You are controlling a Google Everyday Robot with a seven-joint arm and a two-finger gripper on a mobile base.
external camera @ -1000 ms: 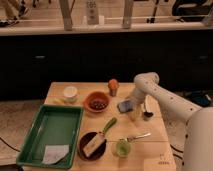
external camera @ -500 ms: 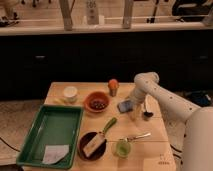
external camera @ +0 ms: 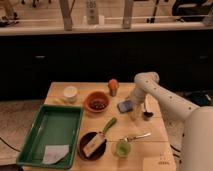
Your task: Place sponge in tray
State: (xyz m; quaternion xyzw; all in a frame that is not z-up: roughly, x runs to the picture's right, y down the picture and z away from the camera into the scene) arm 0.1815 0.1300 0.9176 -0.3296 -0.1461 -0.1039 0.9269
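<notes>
My gripper (external camera: 135, 111) hangs low over the right half of the table (external camera: 150, 136), fingers spread wide, holding nothing. The sponge (external camera: 125, 106) lies flat just at its 9 o'clock side; I cannot tell if they touch. The orange bowl (external camera: 97, 102) sits at the sponge's 9 o'clock. The tray (external camera: 52, 127) sits at its 8 o'clock, well apart.

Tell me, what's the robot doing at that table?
The robot is reaching its white arm over the right side of the table. Its claw is down right beside the little blue-grey sponge, open and not holding it yet. The sponge lies flat on the table. The big green tray where it belongs sits at the left front corner.
</notes>
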